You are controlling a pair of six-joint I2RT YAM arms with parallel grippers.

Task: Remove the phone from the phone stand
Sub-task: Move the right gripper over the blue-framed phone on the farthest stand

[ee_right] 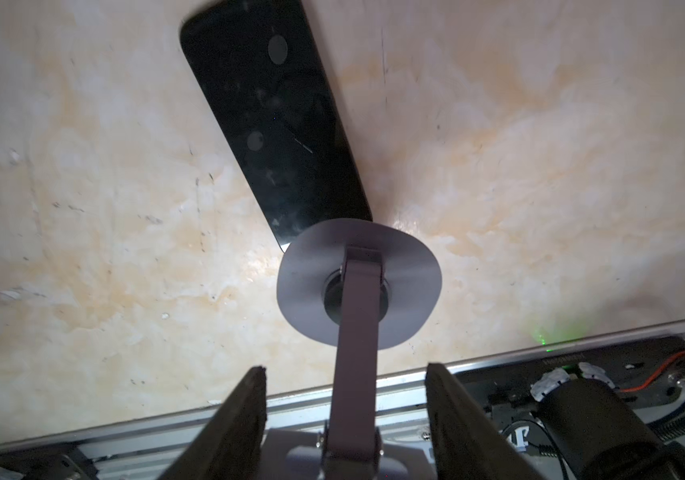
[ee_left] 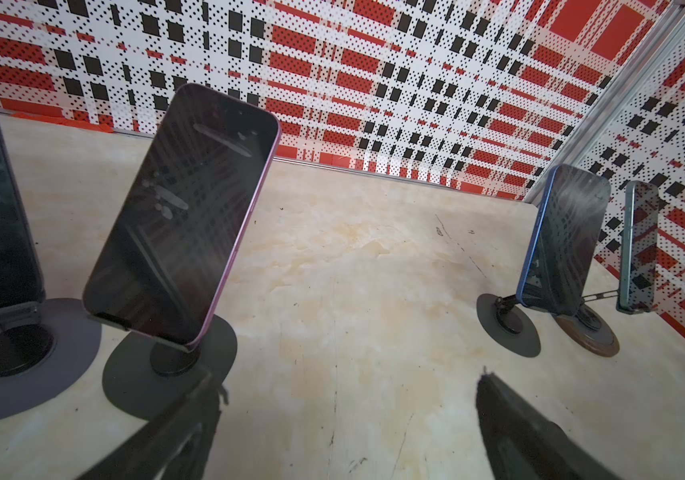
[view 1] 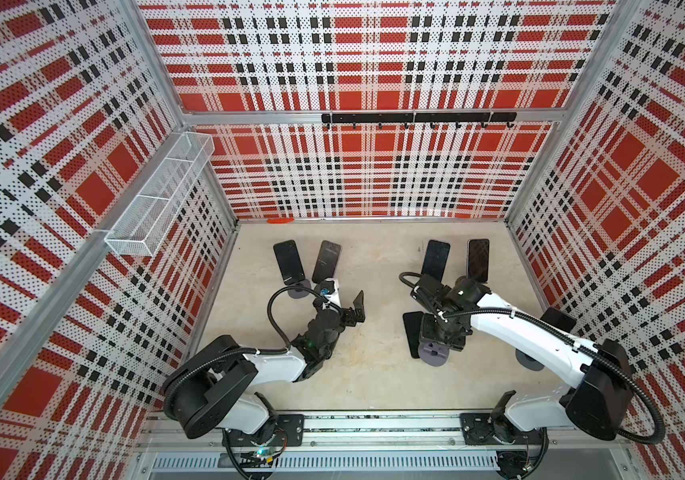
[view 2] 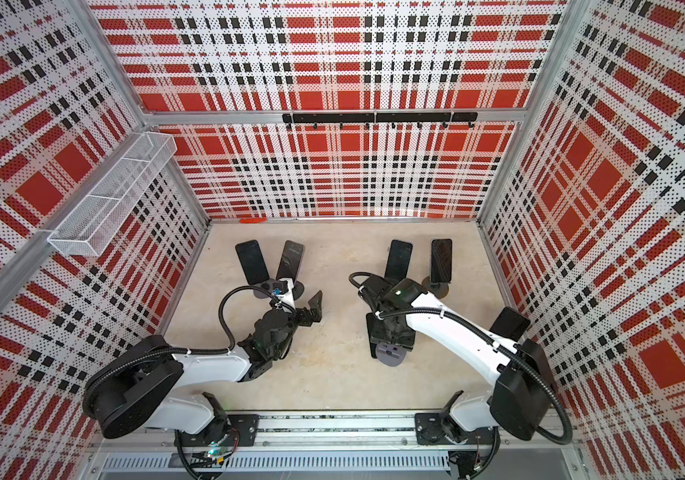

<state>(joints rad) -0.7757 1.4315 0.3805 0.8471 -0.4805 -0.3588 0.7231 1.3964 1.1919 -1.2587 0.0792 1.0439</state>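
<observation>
R gripper (ee_right: pixel 346 368) is seen clamped on the top plate of grey round-based phone stand (ee_right: pixel 407 266). Flat black phone (ee_right: pixel 274 124) is laid face-up on beige marbled tabletop (ee_right: pixel 83 208), off the stand, just beside its base. L gripper (ee_left: pixel 347 376) is held spread wide nr purple-edged phone (ee_left: pixel 183 216)

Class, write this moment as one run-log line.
left gripper: open, empty | right gripper: shut on stand | phone: flat on table

2 top views look steeply down over the whole table (view 1: pixel 374 374); left wrist view skims it toward the back wall (ee_left: pixel 374 83); right wrist view looks down, close.
</observation>
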